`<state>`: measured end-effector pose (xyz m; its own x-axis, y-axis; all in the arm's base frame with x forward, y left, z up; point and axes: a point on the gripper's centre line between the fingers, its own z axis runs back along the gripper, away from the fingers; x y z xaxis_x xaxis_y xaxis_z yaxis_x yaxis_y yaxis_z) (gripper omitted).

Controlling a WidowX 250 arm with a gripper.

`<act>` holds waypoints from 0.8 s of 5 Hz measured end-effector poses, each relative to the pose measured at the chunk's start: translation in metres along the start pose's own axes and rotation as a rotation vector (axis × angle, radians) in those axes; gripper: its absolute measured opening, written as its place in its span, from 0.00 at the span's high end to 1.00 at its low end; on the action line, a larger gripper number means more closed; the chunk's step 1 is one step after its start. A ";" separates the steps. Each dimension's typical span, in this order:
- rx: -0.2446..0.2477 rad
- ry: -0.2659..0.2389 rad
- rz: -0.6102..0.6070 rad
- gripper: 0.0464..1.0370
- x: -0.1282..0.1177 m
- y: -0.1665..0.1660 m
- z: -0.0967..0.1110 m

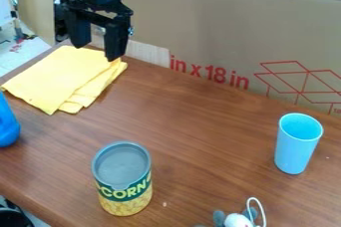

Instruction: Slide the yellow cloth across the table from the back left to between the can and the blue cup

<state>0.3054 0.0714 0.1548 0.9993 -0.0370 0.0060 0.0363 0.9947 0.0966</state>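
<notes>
While the black two-finger gripper [97,51] hangs open by the folded yellow cloth [60,76], that fabric looks light, limp, best pinched at a layered edge.

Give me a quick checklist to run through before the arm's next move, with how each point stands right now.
1. Gripper open, nothing between its fingers: ok.
2. Gripper clear of the yellow cloth: cannot tell; it hangs over the cloth's far side, and the gap is hard to judge.
3. Cloth unfolded to one layer: not ok, it lies folded.
4. Corn can upright: ok.
5. Blue cup standing, mouth up: ok.
6. Grey and white toy wholly in view: not ok, the near edge cuts it off.
</notes>
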 end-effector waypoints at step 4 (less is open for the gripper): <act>0.004 0.039 0.078 0.04 0.021 0.101 -0.022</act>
<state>0.3300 0.1729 0.1432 0.9987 0.0447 -0.0248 -0.0420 0.9940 0.1012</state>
